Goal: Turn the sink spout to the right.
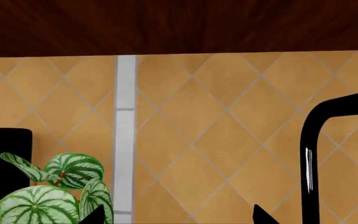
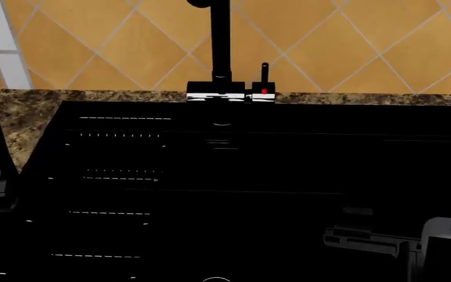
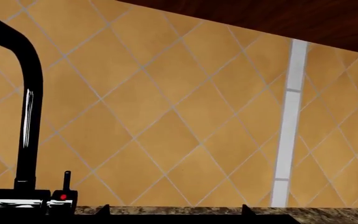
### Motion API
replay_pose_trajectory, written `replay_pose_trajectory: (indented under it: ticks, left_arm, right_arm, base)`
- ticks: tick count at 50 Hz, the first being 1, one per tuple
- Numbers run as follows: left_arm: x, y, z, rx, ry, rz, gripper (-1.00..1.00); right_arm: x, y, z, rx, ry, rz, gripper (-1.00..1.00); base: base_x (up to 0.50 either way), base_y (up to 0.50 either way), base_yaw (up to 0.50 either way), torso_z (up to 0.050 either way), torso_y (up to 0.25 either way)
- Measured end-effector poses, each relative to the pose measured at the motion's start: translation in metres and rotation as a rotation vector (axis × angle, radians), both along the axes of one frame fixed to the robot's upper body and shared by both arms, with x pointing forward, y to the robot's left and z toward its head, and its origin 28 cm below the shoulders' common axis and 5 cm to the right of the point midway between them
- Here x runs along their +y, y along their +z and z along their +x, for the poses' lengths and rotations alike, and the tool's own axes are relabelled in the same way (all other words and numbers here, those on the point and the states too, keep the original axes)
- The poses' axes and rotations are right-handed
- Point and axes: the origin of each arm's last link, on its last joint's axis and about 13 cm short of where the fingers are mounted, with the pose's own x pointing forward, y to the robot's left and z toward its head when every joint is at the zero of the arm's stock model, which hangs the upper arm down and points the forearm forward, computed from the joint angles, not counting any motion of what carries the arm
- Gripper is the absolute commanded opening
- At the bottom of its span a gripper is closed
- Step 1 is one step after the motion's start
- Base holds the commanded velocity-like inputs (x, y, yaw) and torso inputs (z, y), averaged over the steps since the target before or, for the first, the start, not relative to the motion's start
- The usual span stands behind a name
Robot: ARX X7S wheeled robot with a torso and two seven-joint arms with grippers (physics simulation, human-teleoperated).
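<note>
Spout: tall thin black faucet tube point(image 2: 221, 41) is fixed on chrome base point(image 2: 216, 94) behind black ribbed sink point(image 2: 124, 176). Rigid, glossy, likely slippery; best pushed at upright. End effectors both look open and empty.

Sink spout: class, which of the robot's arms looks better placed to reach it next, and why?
Probably the right. In its wrist view the sink spout looms large and close, visible down to its base; from the left pincer it appears smaller and well off to one side.
</note>
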Motion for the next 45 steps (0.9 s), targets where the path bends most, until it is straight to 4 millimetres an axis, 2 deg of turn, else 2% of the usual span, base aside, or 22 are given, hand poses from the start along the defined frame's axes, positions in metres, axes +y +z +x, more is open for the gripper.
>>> replay_pose_trajectory:
  ticks: [15, 45]
  left_arm:
    - [0.000, 0.000, 0.000, 0.000, 0.000, -0.002, 1.00]
    - [0.000, -0.001, 0.001, 0.006, -0.006, -0.006, 1.00]
  right_arm:
    - [0.001, 0.002, -0.001, -0.001, -0.002, 0.004, 1.00]
    - [0.011, 0.036, 0.000, 0.018, 0.026, 0.023, 1.00]
  base:
    - [0.00, 0.00, 0.00, 0.000, 0.000]
    - [0.00, 0.00, 0.00, 0.000, 0.000]
